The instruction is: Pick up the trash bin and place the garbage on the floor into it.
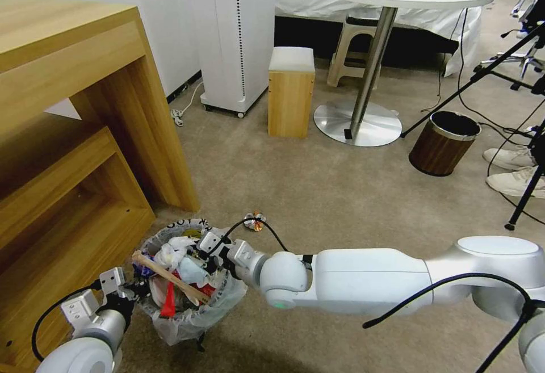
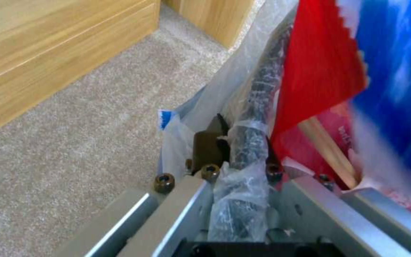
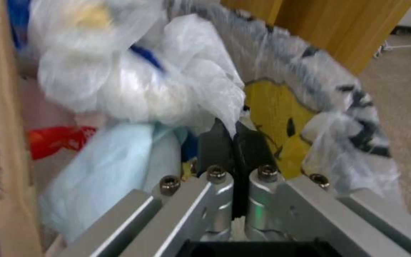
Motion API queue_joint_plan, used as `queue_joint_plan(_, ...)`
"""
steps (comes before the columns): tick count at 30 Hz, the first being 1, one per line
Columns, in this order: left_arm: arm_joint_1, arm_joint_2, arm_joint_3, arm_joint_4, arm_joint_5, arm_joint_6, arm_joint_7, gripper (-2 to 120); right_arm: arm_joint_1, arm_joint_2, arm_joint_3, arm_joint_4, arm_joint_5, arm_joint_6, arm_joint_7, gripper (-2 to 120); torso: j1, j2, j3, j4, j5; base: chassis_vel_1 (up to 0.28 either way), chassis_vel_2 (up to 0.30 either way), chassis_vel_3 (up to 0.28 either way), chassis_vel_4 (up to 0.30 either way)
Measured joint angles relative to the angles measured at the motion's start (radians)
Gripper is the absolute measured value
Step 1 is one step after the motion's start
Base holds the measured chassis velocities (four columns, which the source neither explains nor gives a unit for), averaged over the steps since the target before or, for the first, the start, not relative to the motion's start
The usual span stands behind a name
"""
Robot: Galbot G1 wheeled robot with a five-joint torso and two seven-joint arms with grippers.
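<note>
The trash bin [image 1: 187, 316], lined with a crinkly clear bag, stands low at the left, heaped with garbage. A wooden stick [image 1: 170, 276] and a red wrapper [image 1: 168, 302] lie on top of the heap. My left gripper [image 1: 133, 293] is shut on the bin's bagged rim [image 2: 258, 107], which runs between its fingers [image 2: 208, 150]. My right gripper [image 1: 198, 256] reaches over the bin from the right, its jaws pressed together on crumpled white plastic [image 3: 167, 78] on the heap. A small crushed can [image 1: 254, 221] lies on the carpet just beyond the bin.
A wooden shelf unit [image 1: 85, 134] stands close on the left. Farther off are a wooden box stool [image 1: 290, 92], a round table's base [image 1: 357, 123], a brown wood-grain bin [image 1: 444, 143], tripod legs [image 1: 522, 197] and a person's shoes [image 1: 511, 168]. Open carpet lies in the middle.
</note>
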Motion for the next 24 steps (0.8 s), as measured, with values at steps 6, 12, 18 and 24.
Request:
queue_joint_plan(6, 0.012, -0.002, -0.002, -0.004, 0.003, -0.004, 0.003, 0, -0.003, 0.011, -0.005, -0.003, 0.017, -0.032, 0.027, 5, 0.000, 0.000, 0.000, 0.0000, -0.0002, 0.000, 0.000, 0.000, 0.000)
queue_joint_plan(12, 0.013, 0.005, -0.009, -0.011, -0.003, -0.004, 0.003, 0, -0.012, 0.003, -0.003, 0.014, 0.020, -0.040, 0.039, 30, 0.000, 0.000, 0.000, -0.0001, -0.0001, 0.000, 0.000, 0.000, 0.000)
queue_joint_plan(18, 0.018, 0.005, -0.012, -0.012, -0.003, -0.004, 0.003, 0, -0.020, -0.012, 0.007, 0.034, 0.020, -0.039, 0.044, 51, 0.000, 0.000, 0.000, -0.0001, 0.0000, 0.000, 0.000, 0.000, 0.000)
queue_joint_plan(24, 0.027, 0.004, -0.012, -0.014, -0.001, -0.004, 0.005, 0, -0.025, -0.037, 0.028, 0.061, 0.019, -0.033, 0.046, 75, 0.000, 0.000, 0.000, -0.0002, -0.0001, 0.000, 0.000, 0.000, 0.000)
